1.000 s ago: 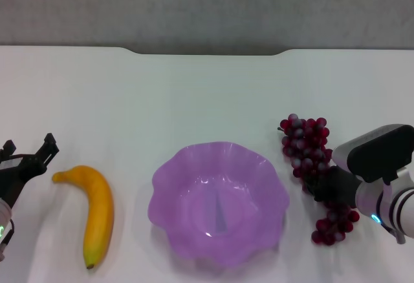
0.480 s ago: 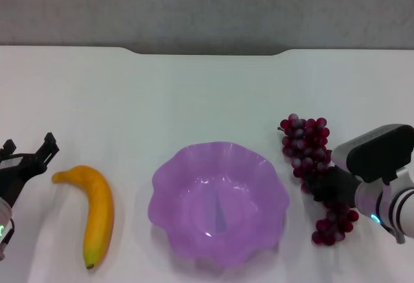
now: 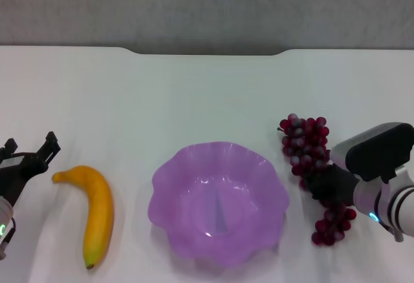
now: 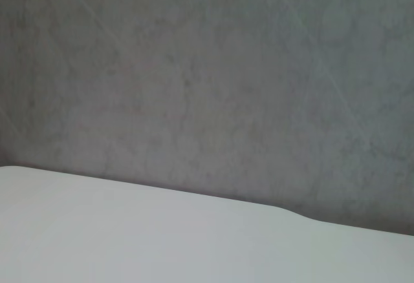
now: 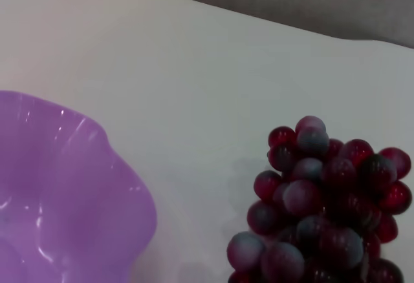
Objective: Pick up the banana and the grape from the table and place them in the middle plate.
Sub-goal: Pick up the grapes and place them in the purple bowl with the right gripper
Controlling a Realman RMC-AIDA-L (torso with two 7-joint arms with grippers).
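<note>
The banana (image 3: 98, 215) lies on the white table (image 3: 194, 95) at the near left, its tip pointing toward me. My left gripper (image 3: 29, 148) hovers open just left of the banana's stem end, touching nothing. The purple middle plate (image 3: 169, 179) sits empty at the near centre. To its right lies the grape (image 3: 305, 142), a long dark red bunch. My right gripper (image 3: 328, 183) sits over the middle of the bunch and hides that part. In the right wrist view, the grape (image 5: 323, 205) is close up beside the plate's rim (image 5: 58, 186).
The table's notched far edge (image 3: 207, 52) meets a grey wall behind. The left wrist view takes in only the table (image 4: 129, 238) and that wall. Bare tabletop stretches beyond the plate and between the fruits.
My right gripper has closed further on the grape bunch. The left gripper, banana and plate have barely moved.
</note>
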